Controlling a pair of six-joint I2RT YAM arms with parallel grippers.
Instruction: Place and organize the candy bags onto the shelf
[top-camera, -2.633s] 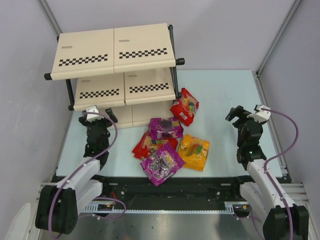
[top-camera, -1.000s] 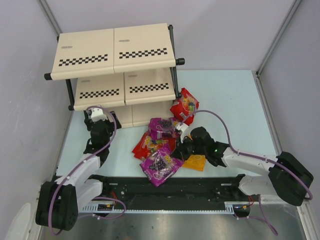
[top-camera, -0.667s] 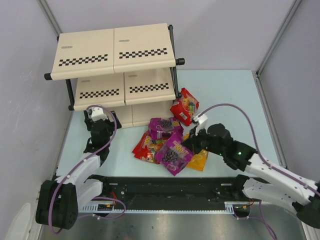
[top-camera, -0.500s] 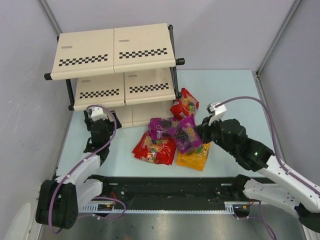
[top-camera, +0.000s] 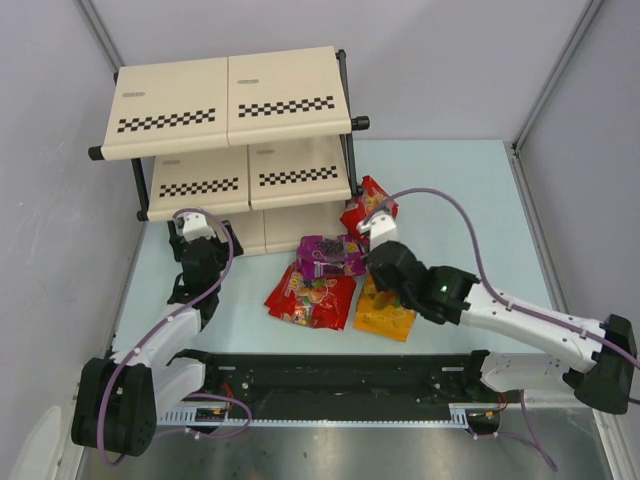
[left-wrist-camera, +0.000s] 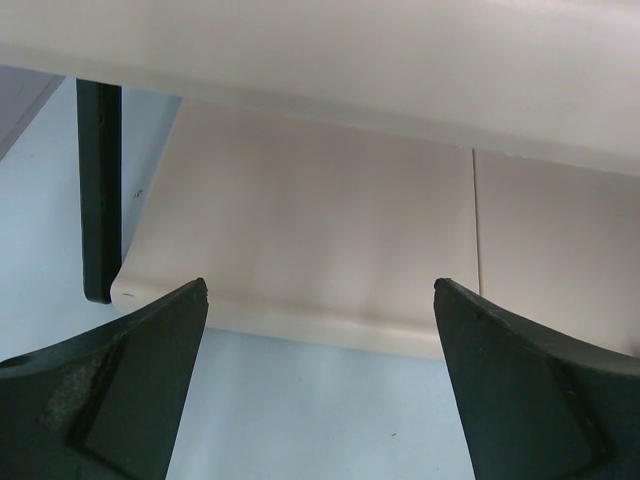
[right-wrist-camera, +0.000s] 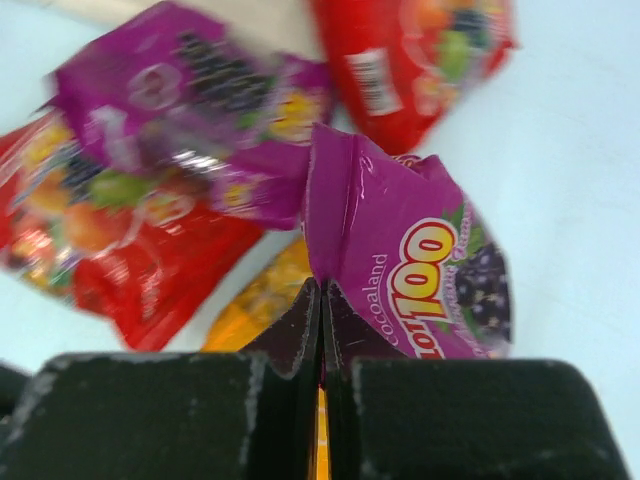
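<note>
My right gripper (right-wrist-camera: 322, 290) is shut on a corner of a magenta-purple candy bag (right-wrist-camera: 400, 250), which hangs just above the pile. In the top view that bag is hidden under the right gripper (top-camera: 374, 254). A second purple bag (top-camera: 330, 255) lies beside it, a red bag (top-camera: 310, 298) at the near left, an orange-yellow bag (top-camera: 385, 312) under the arm, and another red bag (top-camera: 368, 210) by the shelf's corner. The cream shelf (top-camera: 230, 100) stands at the far left. My left gripper (top-camera: 200, 250) is open and empty, facing the shelf's lowest board (left-wrist-camera: 320, 240).
A black frame post (left-wrist-camera: 98, 190) of the shelf stands just left of my left gripper. Grey walls close in the table (top-camera: 470, 200) on the left, back and right. The right arm's cable (top-camera: 450, 215) arcs over the table's middle.
My right arm has lifted the purple bag off the front of the pile and carried it back and a little to the right. The left arm has moved only a little.
</note>
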